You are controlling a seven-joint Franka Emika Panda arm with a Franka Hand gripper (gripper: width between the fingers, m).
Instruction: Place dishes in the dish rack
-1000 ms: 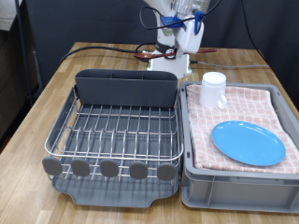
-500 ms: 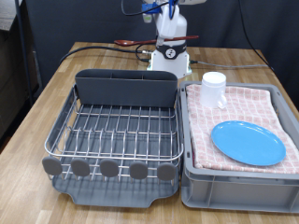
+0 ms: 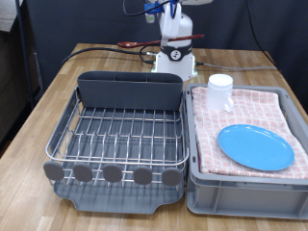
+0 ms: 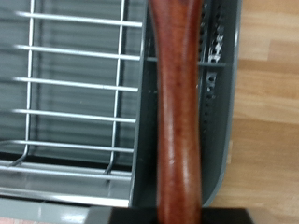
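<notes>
Nothing much has shifted over the last half second: a second ago the arm hung lower behind the rack, and it has since lifted to the exterior view's top and holds there. Nearest in that view, the dish rack (image 3: 117,135) sits on the wooden table (image 3: 38,115), its row of round tabs (image 3: 114,174) at the front and the tall grey utensil box (image 3: 130,90) at its back. Beside it on the exterior view's right, the grey tub (image 3: 245,188) holds a pink checked cloth (image 3: 255,111), with the light-blue plate (image 3: 255,147) lying flat on it and the white cup (image 3: 220,91) standing upside down behind the plate. Farther back, high above the table, the claw (image 3: 173,13) carries the reddish-brown wooden spoon (image 3: 130,44), which sticks out roughly level towards the exterior view's left. From the wrist view the spoon (image 4: 178,112) runs straight out from the claw, gripped near its middle, over the rack's utensil box, beside the wire grid (image 4: 75,93).
</notes>
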